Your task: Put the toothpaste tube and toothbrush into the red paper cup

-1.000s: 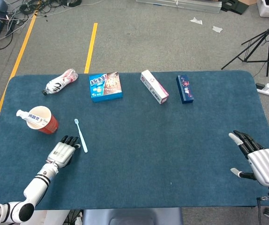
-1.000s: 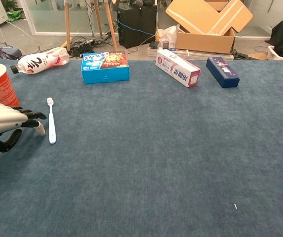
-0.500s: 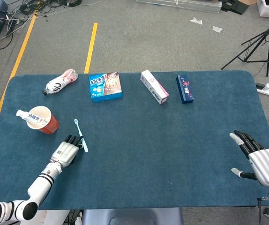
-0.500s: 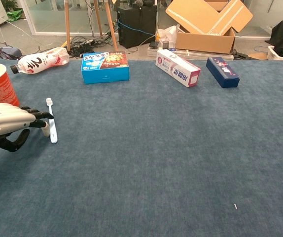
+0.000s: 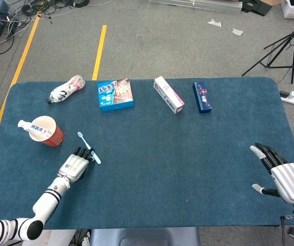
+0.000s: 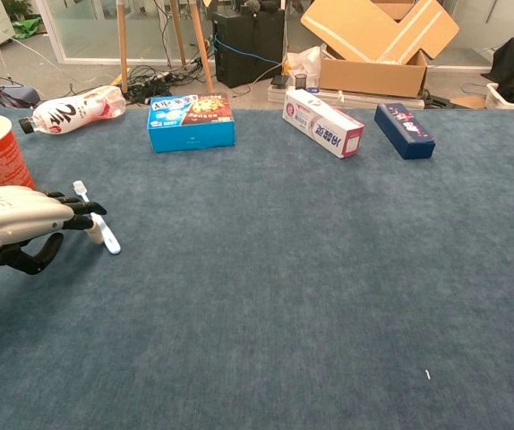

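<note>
We see the left robot hand [image 5: 76, 165] low on the bench [image 5: 188, 154], its fingertips [image 6: 87, 215] lying across the toothbrush [image 6: 96, 219]; whether it grips the brush we cannot tell. The brush lies tilted just right of the red paper cup [image 5: 48, 131], which holds the toothpaste tube [image 5: 32, 126]. The right robot hand [image 5: 280, 174] hangs released, fingers spread, near the bench's right edge.

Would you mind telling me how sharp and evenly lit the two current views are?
Head view: even, soft light, no glare on the dark blue table cloth; the white toothbrush is crisp. Chest view: the left hand at the frame edge looks slightly soft, with faint shadow beneath; far boxes stay readable.
</note>
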Robot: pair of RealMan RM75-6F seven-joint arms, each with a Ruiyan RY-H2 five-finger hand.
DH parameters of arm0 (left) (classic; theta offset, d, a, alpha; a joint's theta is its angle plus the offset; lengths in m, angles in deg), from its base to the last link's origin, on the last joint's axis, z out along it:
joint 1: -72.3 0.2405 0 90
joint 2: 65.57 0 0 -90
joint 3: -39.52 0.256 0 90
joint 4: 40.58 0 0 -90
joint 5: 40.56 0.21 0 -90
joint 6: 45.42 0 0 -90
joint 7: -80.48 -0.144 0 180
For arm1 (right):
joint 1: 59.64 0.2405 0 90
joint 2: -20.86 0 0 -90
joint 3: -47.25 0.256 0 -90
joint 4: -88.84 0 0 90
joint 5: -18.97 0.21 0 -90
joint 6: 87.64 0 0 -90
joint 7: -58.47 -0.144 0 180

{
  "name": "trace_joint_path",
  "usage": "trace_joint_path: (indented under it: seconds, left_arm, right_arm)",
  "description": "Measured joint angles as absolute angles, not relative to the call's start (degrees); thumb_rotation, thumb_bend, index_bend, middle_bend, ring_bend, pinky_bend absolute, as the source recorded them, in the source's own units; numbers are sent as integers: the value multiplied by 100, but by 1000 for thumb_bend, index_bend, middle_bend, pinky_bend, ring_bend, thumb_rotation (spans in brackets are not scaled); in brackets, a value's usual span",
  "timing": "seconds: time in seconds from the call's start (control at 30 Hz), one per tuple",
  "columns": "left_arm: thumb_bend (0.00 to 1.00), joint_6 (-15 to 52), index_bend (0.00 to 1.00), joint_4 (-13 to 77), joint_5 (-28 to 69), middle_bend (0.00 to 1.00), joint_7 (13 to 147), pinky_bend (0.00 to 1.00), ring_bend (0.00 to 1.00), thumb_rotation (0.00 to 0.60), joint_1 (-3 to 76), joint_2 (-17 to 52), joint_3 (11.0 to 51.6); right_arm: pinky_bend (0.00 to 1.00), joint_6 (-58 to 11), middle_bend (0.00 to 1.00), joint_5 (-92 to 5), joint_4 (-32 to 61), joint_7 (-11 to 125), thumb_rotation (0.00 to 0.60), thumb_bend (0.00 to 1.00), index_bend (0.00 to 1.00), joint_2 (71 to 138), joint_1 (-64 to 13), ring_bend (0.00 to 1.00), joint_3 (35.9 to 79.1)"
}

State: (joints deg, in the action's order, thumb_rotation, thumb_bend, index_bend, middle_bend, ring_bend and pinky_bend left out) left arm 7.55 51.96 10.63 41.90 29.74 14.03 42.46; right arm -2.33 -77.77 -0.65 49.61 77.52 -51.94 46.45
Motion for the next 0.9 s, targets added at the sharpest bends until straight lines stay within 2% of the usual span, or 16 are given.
trace_joint_path:
  seconds: [0.9]
  left_arm:
    - [893,701,182,4858,1054,0,4268,0,0,600,2842,1717,4096]
  right_arm:
    - [431,-242,99,-7780,-49,4944,600,0,86,7778,-5180,110,4636]
